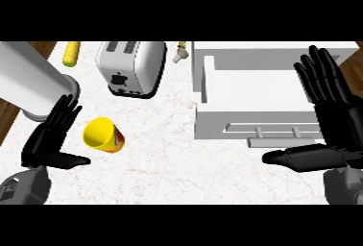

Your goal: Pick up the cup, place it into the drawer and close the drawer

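- Pick-up not begun: the yellow plastic cup point(103, 135) stood upright at centre-left, beside the open, empty left hand point(48, 139).
- Next (likely) called for curling round it; the right hand point(322, 120) stood open over the white open drawer point(255, 108).

Lighting bright and even; counter point(177, 158) near white. Soft shadow beneath toaster point(131, 67) toward 6 o'clock. No glare.

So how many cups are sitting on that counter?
1. The yellow cup stands upright on the counter, between the left hand and the open white drawer, in front of the toaster. None seems hidden.
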